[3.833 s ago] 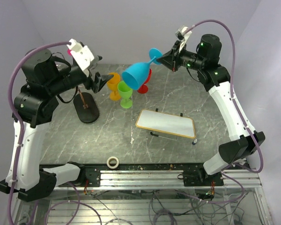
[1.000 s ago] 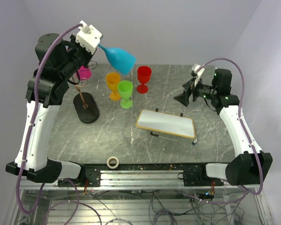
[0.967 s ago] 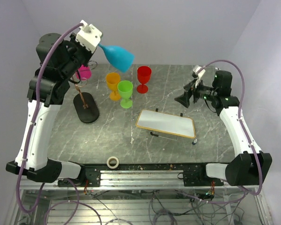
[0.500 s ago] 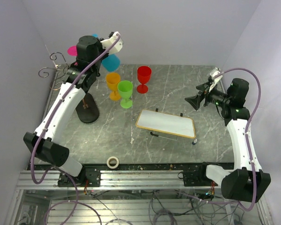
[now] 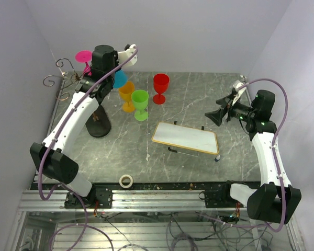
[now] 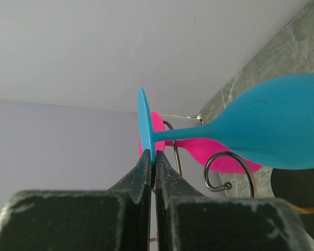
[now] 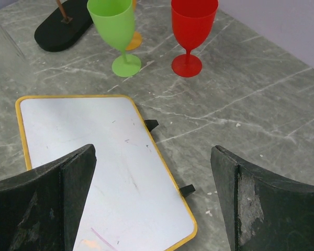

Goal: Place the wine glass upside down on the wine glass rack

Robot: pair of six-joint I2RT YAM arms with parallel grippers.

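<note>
Overhead, above the far left corner of the grey worktop [image 5: 199,99], my left tool [image 6: 152,159] is clamped on the foot of the blue wine glass [image 6: 282,125]. The glass lies sideways beside the scroll arms of the wine glass rack [image 5: 100,128]. A pink glass [image 5: 84,55] hangs there, just behind the blue stem. My right tool [image 7: 152,157] gapes wide above the white board [image 5: 184,137]. Orange [image 5: 126,91], green [image 7: 115,26] and red [image 7: 191,26] glasses stand between the arms. Only the left wrist view shows the foot pinched edge-on.
</note>
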